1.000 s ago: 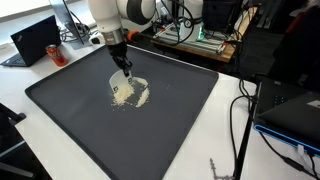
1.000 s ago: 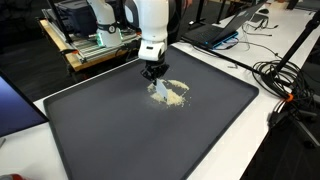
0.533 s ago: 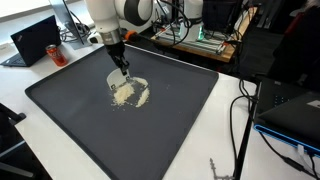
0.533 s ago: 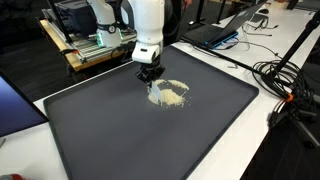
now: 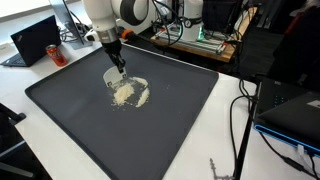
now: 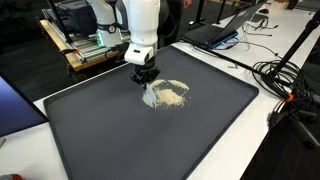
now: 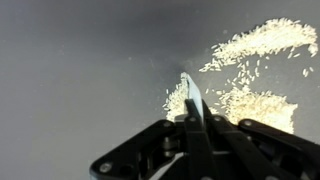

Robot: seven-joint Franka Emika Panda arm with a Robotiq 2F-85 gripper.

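Holding a thin blade at the edge of a pile of grains

The black two-finger gripper (image 5: 117,68) hangs from the white arm, low over a large dark grey mat (image 5: 150,135) that covers most of a white table (image 5: 225,130). Its fingers are pressed together on a thin pale flat blade (image 7: 191,95). In the wrist view the blade sticks out from between them, with its tip down at the mat.

A loose pile of pale, rice-like grains (image 5: 129,92) lies on the mat, closer to the far edge than the near one in both exterior views (image 6: 171,95). The blade (image 6: 148,93) stands at the rim of this pile. In the wrist view a small clump of grains sits right against the blade tip, and two larger patches spread out towards the right edge of that view. Whether the tip actually touches the mat cannot be told.

Beyond one far corner of the mat, a black laptop (image 5: 34,40) sits open on the table.
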